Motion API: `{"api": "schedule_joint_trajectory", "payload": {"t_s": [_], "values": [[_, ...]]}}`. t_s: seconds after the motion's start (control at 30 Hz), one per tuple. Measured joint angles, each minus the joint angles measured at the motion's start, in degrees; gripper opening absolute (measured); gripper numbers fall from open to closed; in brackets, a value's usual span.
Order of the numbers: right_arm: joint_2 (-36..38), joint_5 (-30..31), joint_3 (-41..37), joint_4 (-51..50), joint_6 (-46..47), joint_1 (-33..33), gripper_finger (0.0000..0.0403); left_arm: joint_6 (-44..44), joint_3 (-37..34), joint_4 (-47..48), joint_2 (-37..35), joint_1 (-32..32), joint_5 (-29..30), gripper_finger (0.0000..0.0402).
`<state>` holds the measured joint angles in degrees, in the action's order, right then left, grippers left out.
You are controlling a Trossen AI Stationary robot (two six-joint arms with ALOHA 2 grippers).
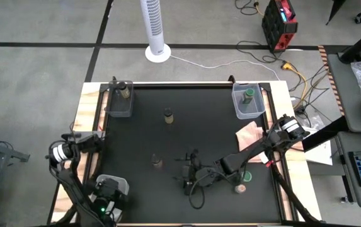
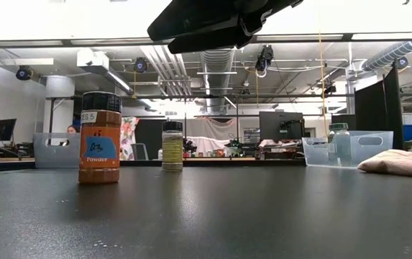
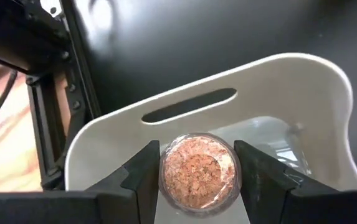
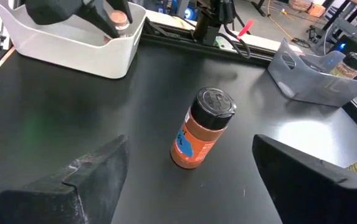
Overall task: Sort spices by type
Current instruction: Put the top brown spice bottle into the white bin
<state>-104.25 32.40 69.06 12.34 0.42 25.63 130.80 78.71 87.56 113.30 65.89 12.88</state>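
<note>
My left gripper (image 3: 197, 186) is shut on a small jar with a pinkish-brown top (image 3: 197, 171), over the white tub (image 3: 303, 87) at the table's near left corner (image 1: 112, 186). My right gripper (image 4: 190, 180) stands open above the middle of the table (image 1: 189, 169). Ahead of it an orange jar with a dark lid (image 4: 200, 127) stands upright on its base. A yellowish jar (image 2: 172, 146) stands farther back. A green-lidded jar (image 1: 246, 176) and a pinkish one (image 1: 240, 188) stand near the right edge. My left gripper pinches the jar's round side wall (image 3: 163, 174) between its two fingers (image 3: 142, 180), one on each side. The fingers slant down from above. The jar's pinkish end faces up toward the wrist, just inside the tub's rim; whether its base touches the tub is hidden.
A grey tub (image 1: 120, 99) at the far left holds a dark-lidded jar (image 1: 125, 90). A clear tub (image 1: 247, 104) at the far right holds a green-lidded jar (image 1: 248, 94). A pink cloth (image 1: 251, 133) lies at the right edge under my right arm.
</note>
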Motion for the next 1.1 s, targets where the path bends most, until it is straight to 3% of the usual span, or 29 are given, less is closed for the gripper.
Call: {"api": "schedule_joint_trajectory", "payload": {"t_s": [0.4,0.57,0.87,1.1], "values": [[0.0,0.0,0.0,0.4,0.6,0.0,0.0332,1.2,-0.3,-3.5,-0.1,2.3,1.1,0.0154],[0.0,0.0,0.0,0.4,1.1,0.0,0.0331,1.8,-0.1,-4.7,-0.1,2.5,4.8,0.0154],[0.0,0.0,0.0,0.4,1.1,0.0,0.0342,1.9,-0.5,-5.7,0.0,2.7,4.6,0.0154],[0.0,-1.2,0.0,0.4,1.1,0.0,0.0337,1.9,-0.5,-5.6,0.0,2.7,4.6,0.028]]}}
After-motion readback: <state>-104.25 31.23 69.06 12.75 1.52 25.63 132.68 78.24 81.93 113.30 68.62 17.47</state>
